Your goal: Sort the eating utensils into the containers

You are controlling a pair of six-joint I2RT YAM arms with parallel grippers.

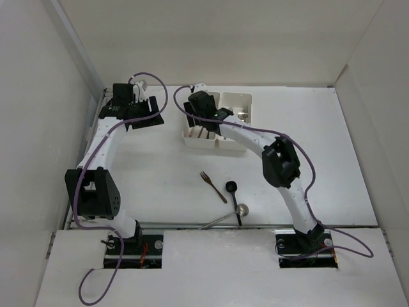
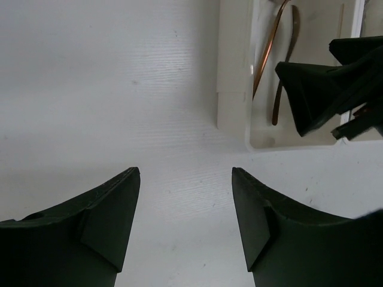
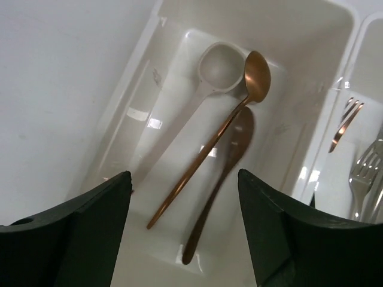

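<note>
So the right gripper [image 3: 185, 176] has its jaws standing wide apart with nothing between them, and it hangs right over the left bin [image 3: 287, 24] of the two white ones. Straight below it in that bin there are three spoons: a pale spoon [image 3: 218, 66] with its bowl toward the top of the wrist view, a shiny copper spoon [image 3: 257, 70] lying slantwise with its bowl just beside the pale one's, and a darker brownish spoon [image 3: 240, 131] next to it, partly under the copper handle (could be touching, hard to say from this angle). At the right edge of that same view you can see into the right bin [image 3: 365, 36], which has a copper fork [image 3: 346, 122] and silver forks [image 3: 365, 170] in it. The left gripper [image 2: 185, 173] is also spread open and empty, held well above bare table [image 1: 319, 160] just left of the bins, and in its own camera the left bin and the right gripper's dark fingers [image 2: 317, 89] show up in the upper right corner. From the top camera, both bins sit side by side and touching in the upper middle of the frame. Three utensils are out on the table, well apart from the bins, in the lower middle: a copper table fork [image 1: 212, 185], a black spoon [image 1: 231, 187] just right of it, and a silver spoon [image 1: 241, 208] lower down, its handle running toward the lower left.
</note>
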